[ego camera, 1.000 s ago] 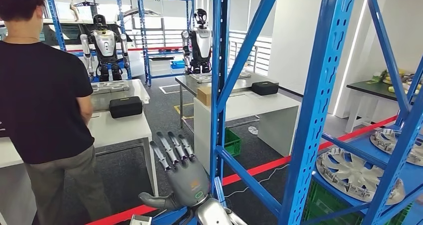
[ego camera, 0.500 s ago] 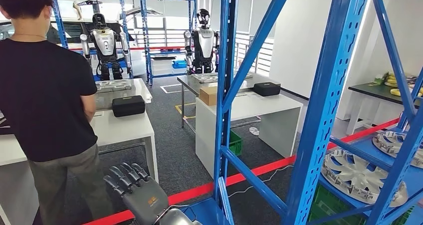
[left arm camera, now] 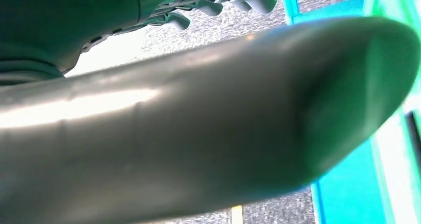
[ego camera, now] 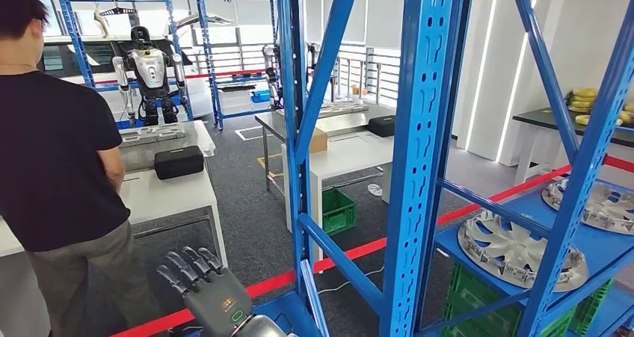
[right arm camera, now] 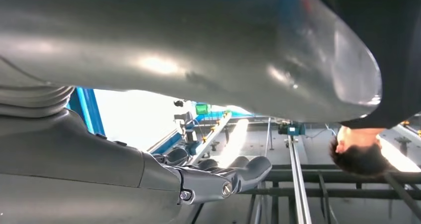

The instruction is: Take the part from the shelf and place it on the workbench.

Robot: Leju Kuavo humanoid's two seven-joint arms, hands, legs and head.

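A person in a black shirt stands at the left. The right hand is low beside them, empty, fingers apart and slightly curled; a second ago it was higher with straighter fingers. The left hand holds nothing, thumb clear of the fingers. The camera has turned since then. The part, a silver spoked wheel cover, lies flat at the blue shelf's front edge.
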